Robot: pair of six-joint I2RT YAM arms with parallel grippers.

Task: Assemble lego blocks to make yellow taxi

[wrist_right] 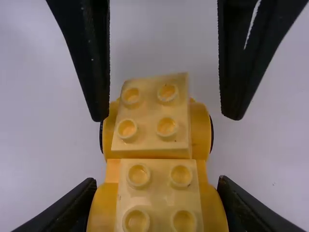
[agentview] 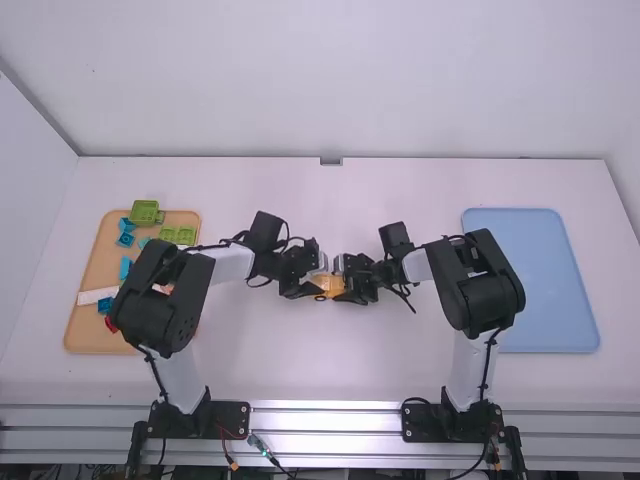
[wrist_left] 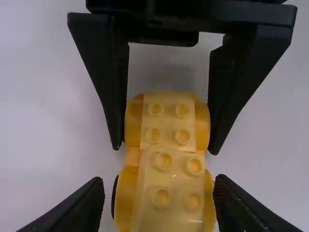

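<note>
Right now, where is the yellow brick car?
In the high view, the yellow brick car is near the middle of the table, between the left gripper and the right gripper.

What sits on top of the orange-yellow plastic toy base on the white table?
Two pale-yellow plastic blocks, each showing four round studs. The part of the base beneath them is covered, so hidden.

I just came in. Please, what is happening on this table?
Two robot arms are working together on a yellow toy car. The right gripper is open around one end; the left gripper stands open around the other end. Two yellow blocks with studs are on top, and the one at the right gripper's end sits crooked.
</note>
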